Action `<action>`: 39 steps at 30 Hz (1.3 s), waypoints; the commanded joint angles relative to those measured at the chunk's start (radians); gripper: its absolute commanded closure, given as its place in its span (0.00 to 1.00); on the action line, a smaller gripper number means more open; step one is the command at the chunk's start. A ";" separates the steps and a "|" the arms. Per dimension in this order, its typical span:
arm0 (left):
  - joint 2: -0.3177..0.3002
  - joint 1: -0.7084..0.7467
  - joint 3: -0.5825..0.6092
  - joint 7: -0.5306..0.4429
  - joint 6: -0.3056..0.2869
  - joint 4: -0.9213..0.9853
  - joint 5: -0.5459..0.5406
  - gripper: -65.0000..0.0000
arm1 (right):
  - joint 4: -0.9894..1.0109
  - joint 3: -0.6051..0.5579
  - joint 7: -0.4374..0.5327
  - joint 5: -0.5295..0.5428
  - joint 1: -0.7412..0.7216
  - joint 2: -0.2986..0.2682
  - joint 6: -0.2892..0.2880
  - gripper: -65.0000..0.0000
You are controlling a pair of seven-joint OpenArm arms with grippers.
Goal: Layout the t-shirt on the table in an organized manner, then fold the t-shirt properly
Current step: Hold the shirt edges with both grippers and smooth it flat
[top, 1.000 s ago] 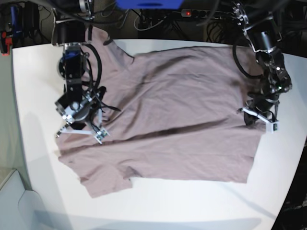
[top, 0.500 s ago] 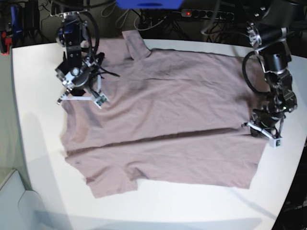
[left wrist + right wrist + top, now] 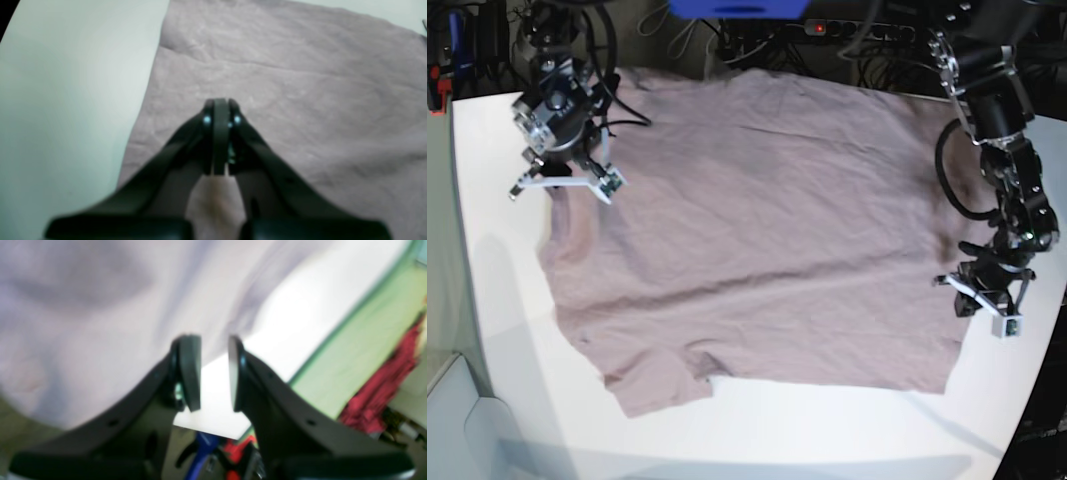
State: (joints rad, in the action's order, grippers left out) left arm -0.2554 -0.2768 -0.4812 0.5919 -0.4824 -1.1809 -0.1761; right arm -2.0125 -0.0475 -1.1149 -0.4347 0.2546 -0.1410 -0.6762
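Note:
The mauve-pink t-shirt (image 3: 757, 220) lies spread wide over the white table (image 3: 497, 300), its far edge reaching the table's back. My right gripper (image 3: 562, 183) hovers at the shirt's far-left corner. In the right wrist view the right gripper (image 3: 215, 346) is open, with blurred t-shirt (image 3: 83, 306) cloth ending at its tips and bare table (image 3: 300, 323) showing through the gap. My left gripper (image 3: 985, 305) sits at the shirt's right edge. In the left wrist view the left gripper (image 3: 220, 103) is shut over the t-shirt (image 3: 300, 83), close to bare table (image 3: 66, 83), with no cloth visibly pinched.
A power strip (image 3: 827, 28) with cables and a blue object (image 3: 737, 8) lie behind the table's back edge. A grey bin (image 3: 457, 420) stands off the front-left corner. Green floor (image 3: 360, 350) and a red item (image 3: 377, 400) lie beyond the table's edge.
The right gripper has moved back and to the left, and the shirt's far side has spread flat toward the back edge. The left gripper has slid forward along the shirt's right edge.

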 commanded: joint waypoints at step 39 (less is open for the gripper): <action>-0.054 0.061 -0.007 -0.046 0.000 0.085 -0.009 1.00 | 1.274 -0.004 0.634 0.009 -0.917 -0.088 0.062 0.80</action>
State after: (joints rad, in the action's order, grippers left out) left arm -0.2947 -0.1917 -0.4873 0.5724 -0.4820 -1.0729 -0.1688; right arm -0.7235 -0.0532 -0.4904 -0.4297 -0.6281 -0.2203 -0.6273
